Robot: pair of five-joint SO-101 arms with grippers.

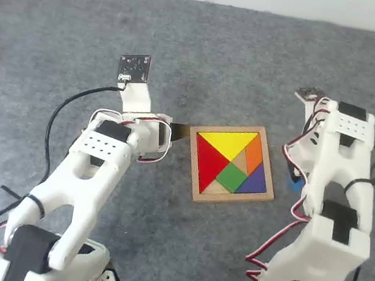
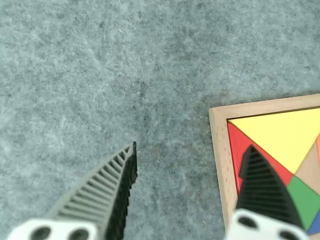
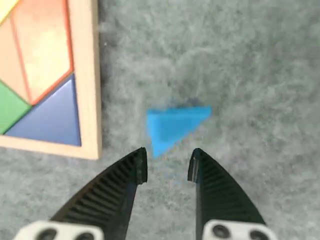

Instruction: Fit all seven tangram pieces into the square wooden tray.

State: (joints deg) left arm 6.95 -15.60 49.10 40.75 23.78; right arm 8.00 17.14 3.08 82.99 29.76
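The square wooden tray (image 1: 198, 188) lies mid-table with yellow (image 1: 226, 143), red (image 1: 207, 161), orange (image 1: 253, 154), green (image 1: 232, 176) and dark blue (image 1: 256, 181) pieces in it and tan patches between them. A light blue triangle (image 3: 172, 125) rests on the carpet just outside the tray's edge (image 3: 92, 75). My right gripper (image 3: 168, 152) hangs open just short of it, fingertips either side of its nearest corner. My left gripper (image 2: 191, 147) is open over the tray's corner (image 2: 217, 112), one finger (image 2: 262, 185) above the red piece (image 2: 240, 145), the other over carpet.
Grey carpet covers the whole table. The right arm (image 1: 331, 199) stands close beside the tray's right side and the left arm (image 1: 97, 169) at its left. A black cable (image 1: 59, 117) loops beside the left arm.
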